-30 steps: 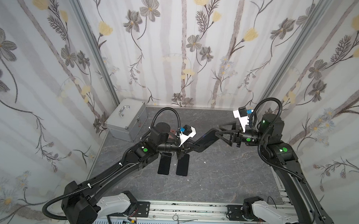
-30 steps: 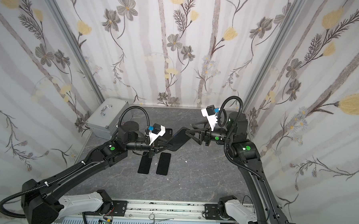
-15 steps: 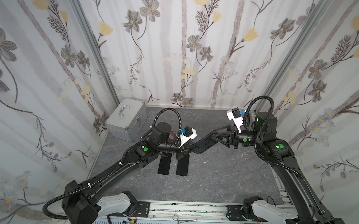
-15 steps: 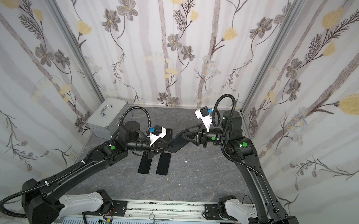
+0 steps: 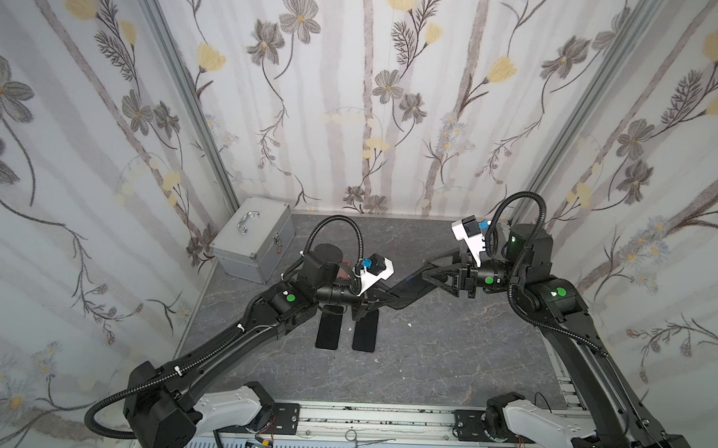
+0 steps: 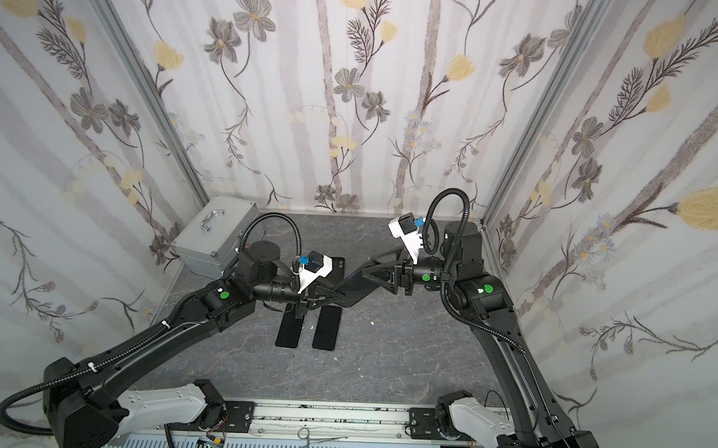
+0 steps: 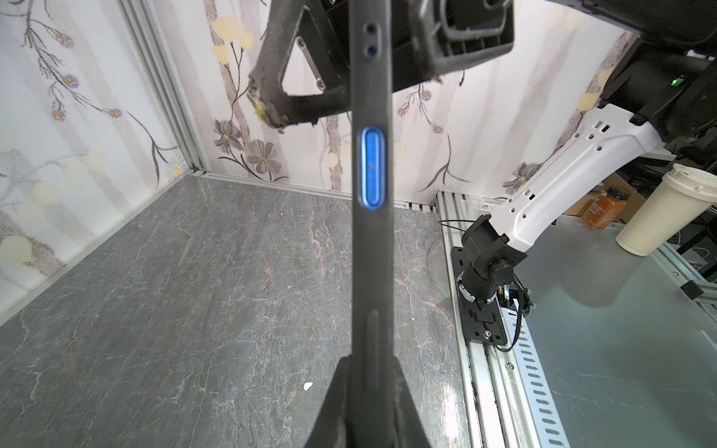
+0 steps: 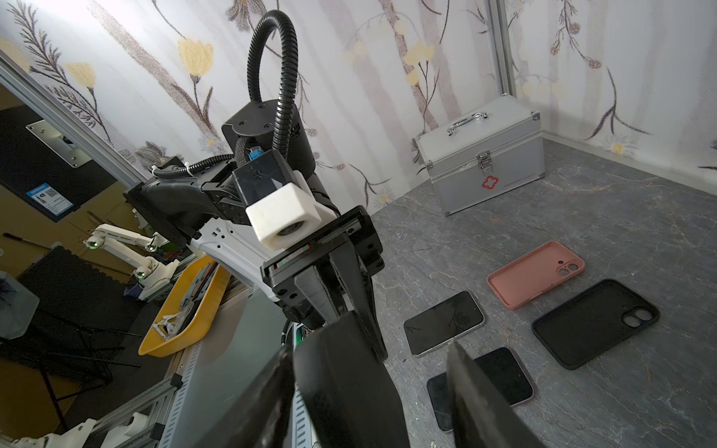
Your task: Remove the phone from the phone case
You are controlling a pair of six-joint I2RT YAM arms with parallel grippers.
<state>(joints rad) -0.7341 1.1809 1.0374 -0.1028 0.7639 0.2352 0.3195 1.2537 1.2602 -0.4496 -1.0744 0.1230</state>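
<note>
Above the counter [image 5: 447,353], mid-air between the arms: cased phone [image 5: 406,289], tilted, seen edge-on in the left wrist view. Left pincer [image 5: 374,304] clamped on one end. Right pincer [image 5: 429,272] apart, straddling the other end, with a gap showing on one side. Case [image 7: 370,271] matte black, rubbery-looking, rounded edges, blue side button [image 7: 372,168]. Probably a flexible shell over a stiff, slick, breakable slab. Best to peel at a corner lip and grip the phone by its long edges.

Overhead stereo pair, close wrist views
</note>
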